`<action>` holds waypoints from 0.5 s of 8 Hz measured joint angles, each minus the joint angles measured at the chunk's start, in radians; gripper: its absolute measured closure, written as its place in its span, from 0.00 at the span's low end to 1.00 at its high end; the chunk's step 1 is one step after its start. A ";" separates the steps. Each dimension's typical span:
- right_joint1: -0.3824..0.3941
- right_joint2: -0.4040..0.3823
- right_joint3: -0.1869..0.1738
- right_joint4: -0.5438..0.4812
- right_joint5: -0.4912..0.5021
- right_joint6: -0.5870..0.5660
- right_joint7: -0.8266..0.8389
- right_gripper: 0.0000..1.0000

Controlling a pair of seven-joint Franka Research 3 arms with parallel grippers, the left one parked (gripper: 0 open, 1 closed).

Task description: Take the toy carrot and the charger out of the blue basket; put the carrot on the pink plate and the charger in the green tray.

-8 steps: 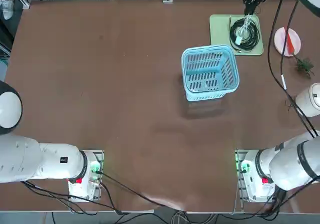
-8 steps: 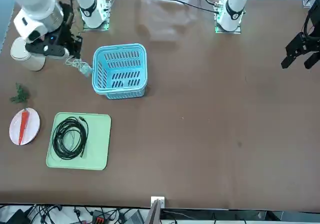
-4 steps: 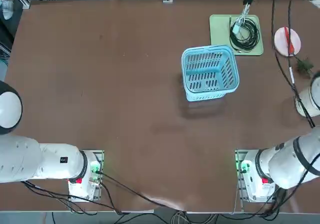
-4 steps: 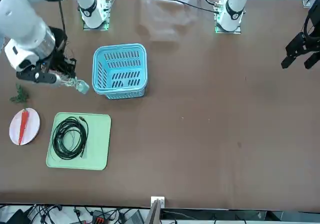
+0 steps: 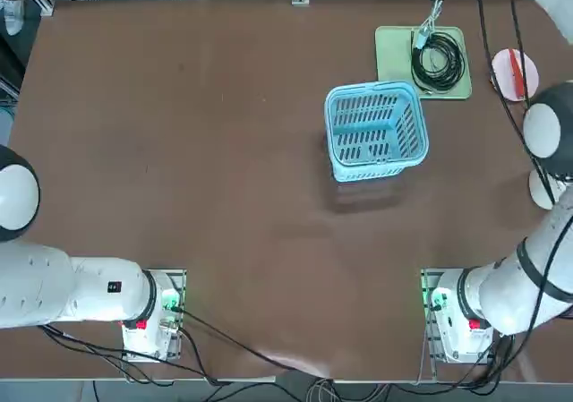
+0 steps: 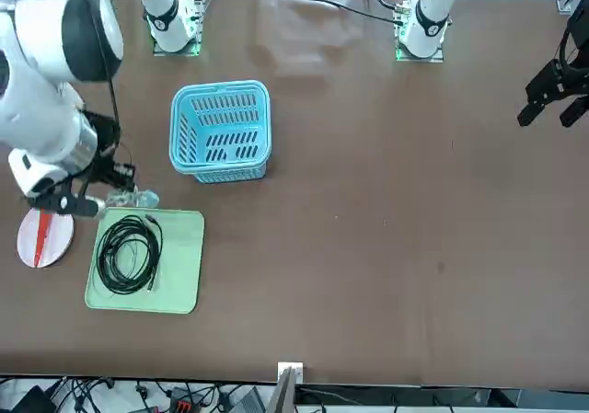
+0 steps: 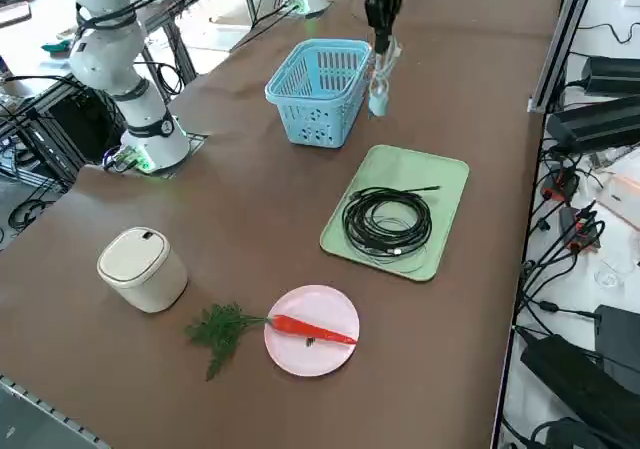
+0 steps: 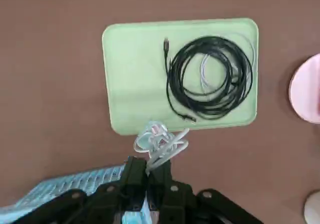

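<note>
Right tool (image 8: 148, 176): closed on the charger (image 8: 159, 140), which hangs below its fingers with the pale cord bunched up; in the front view the tool (image 6: 101, 197) sits just off the green tray's edge on the basket side.
Charger: in the air, clear of the desk (image 5: 224, 151); in the right side view the charger (image 7: 379, 97) dangles between the blue basket (image 7: 322, 89) and the green tray (image 7: 400, 209).
Green tray: flat on the desk; a black coiled cable (image 7: 388, 221) lies in it, filling most of one half, and a bare strip of tray shows toward the basket.
Blue basket: upright on the desk, near the tray but apart from it; nothing shows inside it in the top view (image 5: 375, 130).
Toy carrot (image 7: 310, 330): lies across the pink plate (image 7: 330, 359), its green tuft reaching off the rim onto the desk.
White cylindrical object (image 7: 141, 267): stands on the desk beside the carrot's leaves, apart from the plate.
</note>
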 joint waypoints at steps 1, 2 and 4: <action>-0.017 0.040 0.000 0.001 0.008 0.046 -0.025 0.94; -0.028 0.077 0.000 0.003 0.020 0.084 -0.055 0.94; -0.032 0.137 0.003 0.012 0.043 0.117 -0.079 0.94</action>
